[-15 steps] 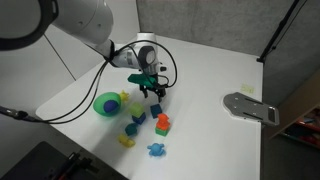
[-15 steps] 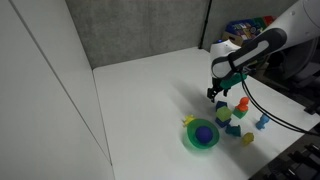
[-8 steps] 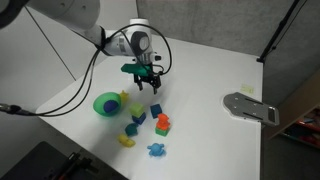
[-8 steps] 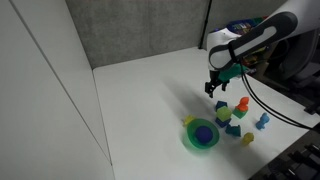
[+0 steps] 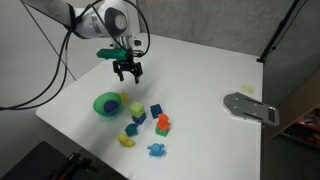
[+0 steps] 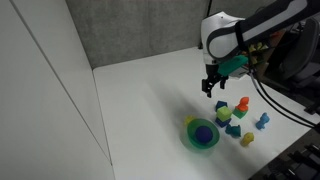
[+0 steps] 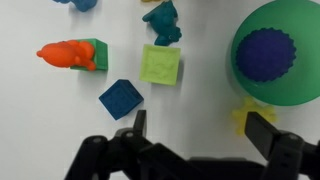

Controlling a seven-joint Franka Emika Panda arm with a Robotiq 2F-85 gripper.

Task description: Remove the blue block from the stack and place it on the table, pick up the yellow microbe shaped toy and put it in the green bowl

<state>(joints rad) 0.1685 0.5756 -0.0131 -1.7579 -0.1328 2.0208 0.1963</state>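
The blue block lies on the white table beside the green cube, apart from it. A yellow lumpy toy lies against the rim of the green bowl. The bowl has a dark bluish knobbly centre. My gripper is open and empty, raised above the table behind the toys. In the wrist view the yellow toy lies just inside the right finger.
An orange toy on a green block, a teal toy, a second yellow toy and a light-blue spiky toy lie near the front edge. A grey plate lies further along the table.
My open gripper has risen and moved away from the blocks, towards the bowl's side of the table. The toys and the bowl have not moved.
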